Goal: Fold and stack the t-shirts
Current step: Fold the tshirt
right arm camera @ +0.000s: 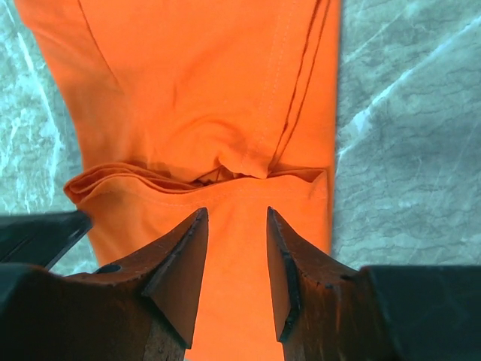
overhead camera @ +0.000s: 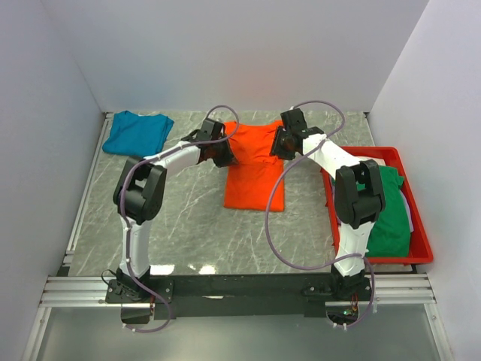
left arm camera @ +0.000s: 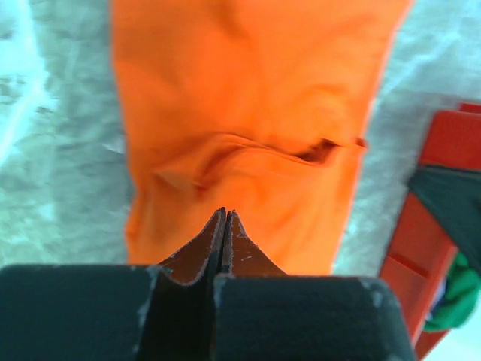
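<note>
Orange t-shirt lies part-folded on the bench. Your left tool is clenched and your right tool parted and empty, so pinch both fold corners evenly.

We look onto a grey, marble-veined tabletop closed in on three sides by plain white walls. A silver aluminium rail runs along its near edge and a thinner side rail down its left. The light is soft and even.
</note>
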You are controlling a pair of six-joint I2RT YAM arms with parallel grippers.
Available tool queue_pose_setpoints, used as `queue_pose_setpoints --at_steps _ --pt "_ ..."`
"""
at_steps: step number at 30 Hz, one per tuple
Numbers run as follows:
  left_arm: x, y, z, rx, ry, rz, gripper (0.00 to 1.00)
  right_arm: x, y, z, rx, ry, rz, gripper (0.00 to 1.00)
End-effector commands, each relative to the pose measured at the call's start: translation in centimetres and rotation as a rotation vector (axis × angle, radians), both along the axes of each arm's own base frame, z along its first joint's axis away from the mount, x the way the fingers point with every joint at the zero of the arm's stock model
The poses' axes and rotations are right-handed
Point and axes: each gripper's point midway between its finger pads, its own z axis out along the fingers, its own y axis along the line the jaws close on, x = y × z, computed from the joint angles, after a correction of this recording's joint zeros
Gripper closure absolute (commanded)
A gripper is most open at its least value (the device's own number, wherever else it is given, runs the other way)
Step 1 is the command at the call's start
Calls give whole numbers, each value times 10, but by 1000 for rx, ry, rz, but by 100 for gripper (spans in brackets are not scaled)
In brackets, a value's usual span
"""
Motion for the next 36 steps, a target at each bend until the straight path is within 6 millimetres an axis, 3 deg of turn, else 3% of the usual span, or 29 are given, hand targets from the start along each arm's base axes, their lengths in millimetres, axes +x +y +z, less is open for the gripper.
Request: queue_pose_setpoints --at_steps 1,17,22,28,36 --pt "10 1 1 19 -6 -7 99 1 8 8 23 -27 14 56" --pt "52 15 -29 56 19 26 99 12 26 -22 31 34 65 57" --pt "48 21 -51 75 61 32 99 15 27 -37 19 52 68 57" --pt "39 34 -63 89 90 60 99 18 21 -64 -32 108 60 57" --pt "21 57 -69 116 116 87 99 -5 11 -84 -52 148 31 57"
